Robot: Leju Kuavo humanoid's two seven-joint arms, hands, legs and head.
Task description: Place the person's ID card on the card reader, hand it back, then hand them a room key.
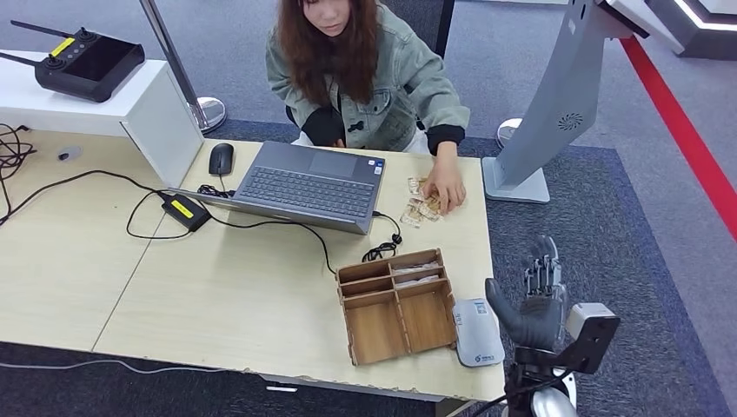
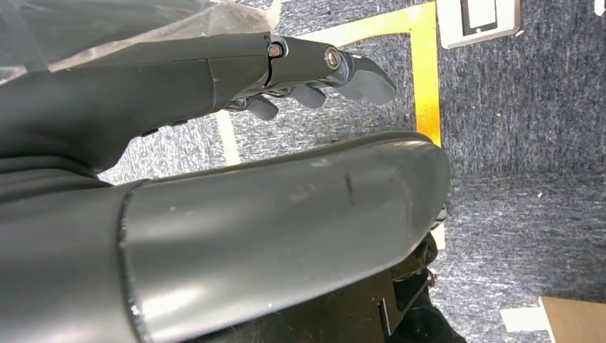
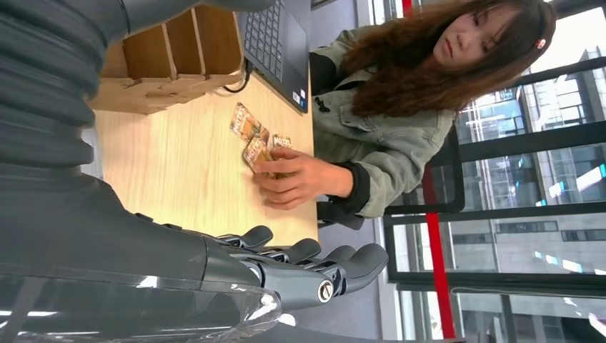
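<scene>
Wooden tray (image 1: 361, 334) with cards (image 1: 418, 268) in rear compartments, right hand (image 1: 532, 300) empty, fingers (image 3: 314, 251) spread, left hand (image 2: 286, 68) likewise

- Right hand (image 1: 541, 295) raised past the worktop's (image 1: 226, 287) right edge, fingers apart, holding nothing.
- Grey card reader (image 1: 478, 332) lies just beside the wooden organiser (image 1: 398, 306).
- A person's hand (image 1: 444, 187) rests on cards (image 1: 419, 205) near the laptop (image 1: 308, 184).

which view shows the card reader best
The head view: the card reader lies mostly unobstructed on the table's near right corner, beside the wooden tray, with the right robot hand raised close by it. The right wrist view shows the tray and the cards on the table; the left wrist view looks at carpet.
</scene>
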